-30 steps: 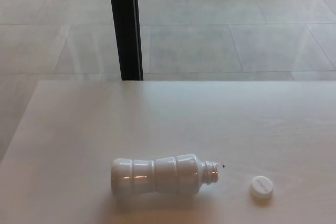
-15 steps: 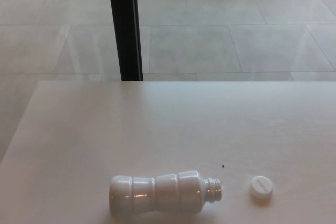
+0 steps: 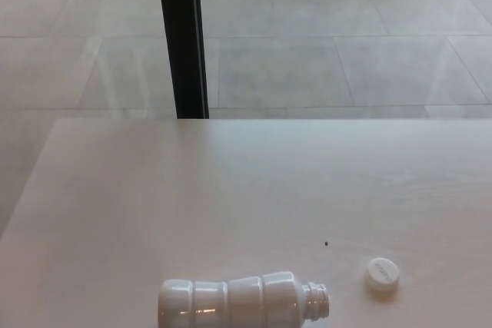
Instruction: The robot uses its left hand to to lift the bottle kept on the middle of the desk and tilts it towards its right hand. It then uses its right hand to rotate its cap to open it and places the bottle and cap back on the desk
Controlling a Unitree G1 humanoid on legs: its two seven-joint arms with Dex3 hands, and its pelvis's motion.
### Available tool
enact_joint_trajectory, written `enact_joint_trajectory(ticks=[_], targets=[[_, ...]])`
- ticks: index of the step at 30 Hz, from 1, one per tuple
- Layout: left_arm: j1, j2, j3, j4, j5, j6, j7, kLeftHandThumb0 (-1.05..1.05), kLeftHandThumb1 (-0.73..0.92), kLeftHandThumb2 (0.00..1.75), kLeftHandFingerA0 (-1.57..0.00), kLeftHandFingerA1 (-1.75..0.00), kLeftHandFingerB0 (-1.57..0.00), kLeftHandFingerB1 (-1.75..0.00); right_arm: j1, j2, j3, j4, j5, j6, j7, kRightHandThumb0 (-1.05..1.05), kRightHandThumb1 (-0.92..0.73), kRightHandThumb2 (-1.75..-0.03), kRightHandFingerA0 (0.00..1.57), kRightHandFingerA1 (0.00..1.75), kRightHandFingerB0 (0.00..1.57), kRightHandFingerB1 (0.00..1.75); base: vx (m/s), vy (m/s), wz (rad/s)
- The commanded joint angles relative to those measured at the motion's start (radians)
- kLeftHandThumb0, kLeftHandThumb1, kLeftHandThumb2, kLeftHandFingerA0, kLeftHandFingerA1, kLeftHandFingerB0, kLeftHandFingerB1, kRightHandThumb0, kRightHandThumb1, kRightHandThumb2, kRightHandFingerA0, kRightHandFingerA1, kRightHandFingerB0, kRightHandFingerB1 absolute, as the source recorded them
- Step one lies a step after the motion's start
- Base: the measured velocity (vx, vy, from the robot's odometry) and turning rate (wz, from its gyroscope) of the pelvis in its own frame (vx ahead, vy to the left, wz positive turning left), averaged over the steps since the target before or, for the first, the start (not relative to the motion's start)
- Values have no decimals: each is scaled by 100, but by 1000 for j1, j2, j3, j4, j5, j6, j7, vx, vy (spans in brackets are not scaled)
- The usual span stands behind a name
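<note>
Apparently the bottle (image 3: 242, 299) is lying on its side, uncapped, at the near edge of the surface (image 3: 231, 182), its open neck facing the cap (image 3: 382, 274) sitting nearby, while neither robot hand is showing, so their state is unknowable.

head view: single camera | looks down and forward over desk (image 3: 115, 190) | near edge close | floor (image 3: 323, 51) beyond
</note>
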Motion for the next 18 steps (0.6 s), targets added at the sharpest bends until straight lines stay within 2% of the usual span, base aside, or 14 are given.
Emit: enact_joint_trajectory(ticks=[1,3,4,5,6,10,11,12,13,14,15,16,17,18], targets=[[19,20,-23,9,-53,-40,10,-63,87,66,-14,-68,-4,-40,21,-12,26,-10,58,-2,-5,-55,-71,-61,0,51,8,44,0,0,0],[22,21,-28,9,-62,-40,8,-64,87,66,-14,-68,-5,-40,23,-7,31,-15,69,-6,-1,-60,-66,-76,2,48,7,46,0,0,0],[16,25,-29,12,-68,-31,18,-68,70,95,-14,-64,-4,-48,22,-9,40,-7,69,-14,3,-54,-71,-61,1,51,9,43,0,0,0],[16,27,-31,13,-74,-29,16,-68,70,95,-14,-64,-4,-48,22,-8,43,-6,74,-16,1,-54,-71,-61,1,51,9,43,0,0,0],[17,27,-35,14,-75,-31,13,-64,88,66,-14,-66,-4,-39,24,-8,47,-8,76,-16,1,-54,-71,-61,0,51,9,43,0,0,0],[23,27,-49,13,-87,-34,11,-64,88,65,-9,-68,0,-43,32,-13,64,-7,86,-11,-4,-54,-71,-61,1,49,9,42,0,0,0],[27,25,-58,12,-82,-46,17,-63,88,66,-11,-68,-1,-47,35,-12,69,-5,89,-15,-3,-34,-61,-110,7,58,0,52,0,0,0],[27,23,-63,11,-81,-53,20,-63,88,66,-11,-68,-1,-47,33,-12,73,-3,91,-17,-3,-34,-61,-110,7,58,0,52,0,0,0],[27,27,-70,14,-80,-50,21,-37,62,116,-8,-58,-3,-55,32,-11,77,-2,95,-16,-5,-34,-59,-108,7,58,0,52,0,0,0],[28,32,-77,17,-77,-46,21,-37,62,116,-8,-58,-3,-55,36,-11,79,-1,98,-15,-5,-34,-59,-108,7,58,0,52,0,0,0],[24,30,-72,16,-91,-50,18,-68,72,96,-14,-64,-5,-50,35,-13,80,3,107,-12,4,-55,-71,-61,1,52,8,43,0,0,0],[23,32,-73,15,-98,-42,13,-64,88,66,-14,-65,-5,-41,34,-16,87,10,106,-18,10,-55,-72,-61,1,50,7,43,0,0,0],[24,33,-75,15,-102,-38,13,-69,71,97,-13,-63,-4,-49,32,-15,82,11,118,-11,9,-54,-71,-61,1,52,8,43,0,0,0],[23,32,-85,13,-97,-56,3,-64,89,66,-15,-66,-5,-41,29,-12,94,9,111,-18,5,-54,-72,-63,1,53,7,42,0,0,0]])
